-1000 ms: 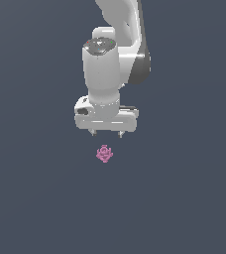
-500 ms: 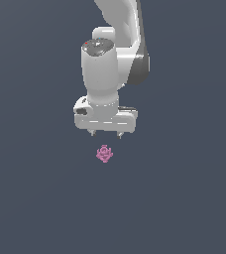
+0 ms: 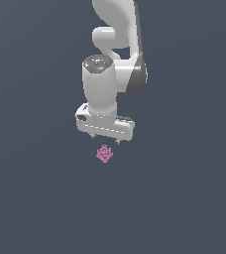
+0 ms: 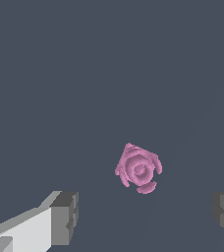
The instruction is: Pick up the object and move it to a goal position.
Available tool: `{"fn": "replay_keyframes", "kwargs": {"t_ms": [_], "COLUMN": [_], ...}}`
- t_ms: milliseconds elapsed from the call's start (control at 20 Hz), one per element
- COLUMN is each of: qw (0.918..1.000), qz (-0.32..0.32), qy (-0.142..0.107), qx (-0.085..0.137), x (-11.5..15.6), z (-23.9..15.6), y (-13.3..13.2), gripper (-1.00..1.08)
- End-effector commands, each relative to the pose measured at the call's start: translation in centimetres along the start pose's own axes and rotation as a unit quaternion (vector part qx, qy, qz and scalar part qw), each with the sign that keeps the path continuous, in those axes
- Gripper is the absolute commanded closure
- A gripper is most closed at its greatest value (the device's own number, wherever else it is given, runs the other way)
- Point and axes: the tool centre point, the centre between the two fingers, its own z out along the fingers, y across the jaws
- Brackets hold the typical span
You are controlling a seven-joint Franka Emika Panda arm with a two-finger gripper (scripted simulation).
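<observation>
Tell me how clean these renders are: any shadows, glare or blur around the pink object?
Exterior view: flat, even lighting, no cast shadow under the pink object, soft shading and a faint highlight on the arm, nothing blurred. Wrist view: the object shows blocky, pixelated edges; the open end effector fingers are cropped by the frame.

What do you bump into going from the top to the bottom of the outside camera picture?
White robot arm → gripper → little pink flower-shaped object → bare dark floor.
</observation>
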Motion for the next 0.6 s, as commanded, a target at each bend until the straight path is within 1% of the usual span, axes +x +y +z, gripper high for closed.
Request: {"fn": "replay_keyframes", "kwargs": {"t_ms": [0,200,550], "qw": [0.9996,0.9965,0.9874], "qz": [0.028,0.081,0.154], "qy": [-0.006,-0.016,-0.028], "qx": [-0.003,-0.01,-0.022], "x": [-0.2,-0.7,-1.4], "z": [1.3,3.8,7.1], "y": [0.3,0.8,1.6], "gripper": [-0.92,-0.92,-0.92]}}
